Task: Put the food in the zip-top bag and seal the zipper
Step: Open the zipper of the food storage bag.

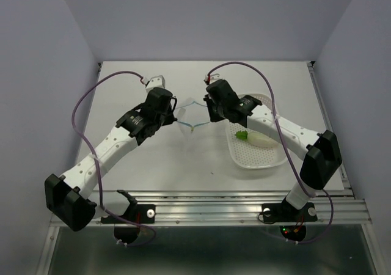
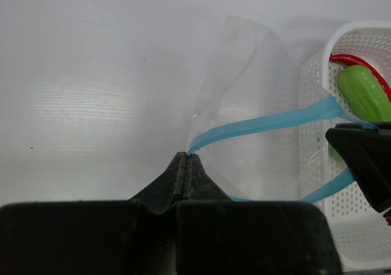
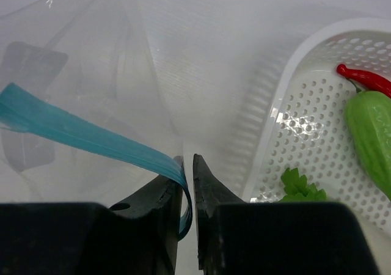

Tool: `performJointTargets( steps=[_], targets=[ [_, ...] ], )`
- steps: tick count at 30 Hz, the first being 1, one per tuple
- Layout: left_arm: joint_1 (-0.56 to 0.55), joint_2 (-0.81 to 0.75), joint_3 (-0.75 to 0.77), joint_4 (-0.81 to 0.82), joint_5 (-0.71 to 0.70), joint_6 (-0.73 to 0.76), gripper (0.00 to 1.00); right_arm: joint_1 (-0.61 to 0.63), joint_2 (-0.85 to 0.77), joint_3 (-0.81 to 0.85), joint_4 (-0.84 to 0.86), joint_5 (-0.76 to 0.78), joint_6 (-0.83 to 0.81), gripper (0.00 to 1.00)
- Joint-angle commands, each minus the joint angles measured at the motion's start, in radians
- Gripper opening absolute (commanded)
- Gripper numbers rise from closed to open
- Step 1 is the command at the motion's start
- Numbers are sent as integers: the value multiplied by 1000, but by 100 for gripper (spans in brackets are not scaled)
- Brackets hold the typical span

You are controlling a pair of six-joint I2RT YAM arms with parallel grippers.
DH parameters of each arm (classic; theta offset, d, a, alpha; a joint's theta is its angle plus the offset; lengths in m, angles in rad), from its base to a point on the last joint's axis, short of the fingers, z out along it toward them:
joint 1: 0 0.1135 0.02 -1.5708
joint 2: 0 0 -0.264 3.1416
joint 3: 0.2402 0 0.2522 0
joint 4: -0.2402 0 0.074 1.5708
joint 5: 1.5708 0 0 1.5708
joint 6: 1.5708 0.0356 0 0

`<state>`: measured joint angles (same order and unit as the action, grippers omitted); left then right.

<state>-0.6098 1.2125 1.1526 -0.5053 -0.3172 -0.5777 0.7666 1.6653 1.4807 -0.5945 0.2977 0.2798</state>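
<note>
White table [image 1: 153, 171], pale walls around it. The left fingers [image 2: 178, 180] are clamped on the zipper [image 2: 269, 121]. The right fingers [image 3: 208, 186] pinch its opposite side, with a thin slit showing between their tips. Between them the zip-top bag [image 2: 244, 73] is held with its mouth spread, mid-table toward the far edge. Radish [image 1: 259, 140], cucumber [image 3: 372, 134] and chili [image 3: 366, 76] lie in the basket [image 3: 287, 85] near the right edge. To load well, one side should probably anchor the mouth wide while the other releases and fetches food, so the film doesn't collapse.
</note>
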Motion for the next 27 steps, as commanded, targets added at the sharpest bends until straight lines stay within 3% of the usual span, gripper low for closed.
performJointTargets(
  steps=[1, 6, 11, 14, 18, 24, 27],
  targets=[
    [-36, 33, -2, 44, 23, 49, 0, -13, -18, -23, 68, -117, -16, 21],
    [-71, 106, 25, 65, 32, 35, 0, -13, 14, -20, 108, -183, 16, 38],
    [-97, 166, 65, 62, 21, 39, 0, -13, 59, 13, 111, -226, 24, 47],
    [-100, 189, 88, 47, 14, 44, 0, -13, 62, 35, 116, -264, 4, 63],
    [-102, 220, 125, 18, -3, 55, 0, -27, 21, 72, 122, -266, -24, 100],
    [-100, 243, 160, -15, -25, 76, 0, -124, -119, 40, 142, -428, -82, 100],
    [-102, 251, 171, -21, -25, 81, 0, -183, -214, -3, 142, -442, -192, 100]
  ],
)
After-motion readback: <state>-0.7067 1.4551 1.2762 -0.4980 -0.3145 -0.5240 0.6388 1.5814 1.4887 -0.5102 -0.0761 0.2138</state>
